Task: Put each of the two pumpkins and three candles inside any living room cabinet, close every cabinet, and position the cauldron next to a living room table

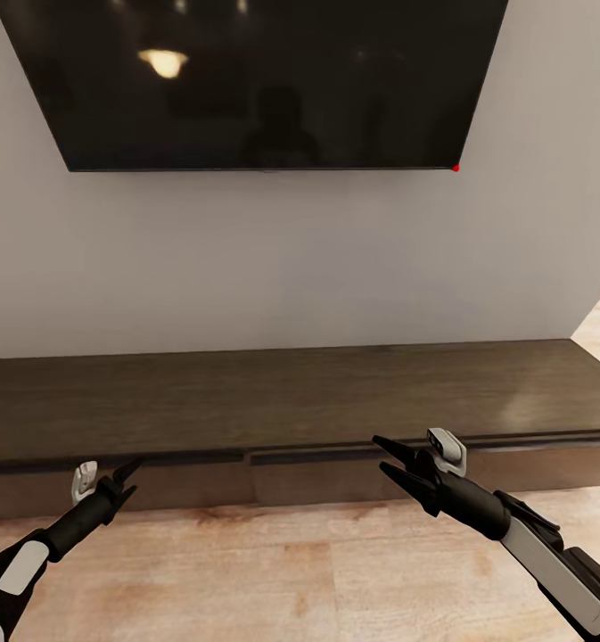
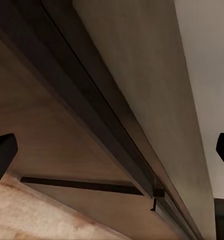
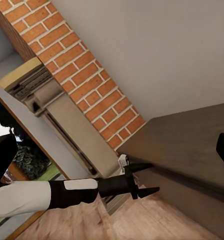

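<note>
The cabinet point(image 1: 291, 401) is a long, low dark-brown unit along the white wall, and both its wide fronts sit flush and shut. My left gripper point(image 1: 128, 473) is open and empty, just in front of the left front's upper edge. The left wrist view looks closely along that front point(image 2: 67, 140), and the right wrist view shows this gripper point(image 3: 148, 177) with its fingers spread. My right gripper point(image 1: 380, 453) is open and empty too, level with the top edge of the right front. Pumpkins, candles, cauldron and table are out of view.
A large dark television point(image 1: 264, 80) hangs on the wall above the cabinet. Pale wood floor point(image 1: 291, 571) lies between me and the unit. In the right wrist view, a brick wall point(image 3: 77, 70) and a beige fireplace surround beside a window stand past the cabinet's left end.
</note>
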Controlling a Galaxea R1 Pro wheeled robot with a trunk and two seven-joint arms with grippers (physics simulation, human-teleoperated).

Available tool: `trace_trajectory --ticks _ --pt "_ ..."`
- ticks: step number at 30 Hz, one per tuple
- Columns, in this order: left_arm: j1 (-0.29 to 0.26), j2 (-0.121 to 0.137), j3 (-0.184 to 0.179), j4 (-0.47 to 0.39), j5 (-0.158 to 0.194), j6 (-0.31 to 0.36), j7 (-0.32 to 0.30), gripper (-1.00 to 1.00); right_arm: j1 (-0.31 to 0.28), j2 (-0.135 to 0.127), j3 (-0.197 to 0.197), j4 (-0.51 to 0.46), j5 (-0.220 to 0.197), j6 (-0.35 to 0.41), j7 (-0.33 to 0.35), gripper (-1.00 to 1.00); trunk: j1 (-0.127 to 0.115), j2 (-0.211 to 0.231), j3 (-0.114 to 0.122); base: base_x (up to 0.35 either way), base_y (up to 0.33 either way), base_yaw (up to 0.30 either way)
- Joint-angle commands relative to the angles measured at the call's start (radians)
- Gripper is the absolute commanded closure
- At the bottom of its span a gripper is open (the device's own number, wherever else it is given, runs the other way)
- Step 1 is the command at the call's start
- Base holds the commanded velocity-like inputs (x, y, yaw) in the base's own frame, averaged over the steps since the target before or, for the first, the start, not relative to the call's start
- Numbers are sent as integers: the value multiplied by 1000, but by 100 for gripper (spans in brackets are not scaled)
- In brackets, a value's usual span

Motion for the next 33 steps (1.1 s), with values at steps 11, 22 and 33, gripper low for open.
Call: trace_trajectory --ticks 11,22,33 --pt "0 1 0 0 20 8 -4 -100 -1 -2 2 0 -11 10 2 -100 42 -77 -35 0 0 0" --pt "3 -1 -1 1 67 -32 -13 -100 -1 -2 2 0 -11 10 4 -100 84 -154 -70 0 0 0" --pt "5 5 -3 120 65 -156 -266 -100 -1 -4 2 0 -11 11 5 -100 126 -231 -104 0 0 0"
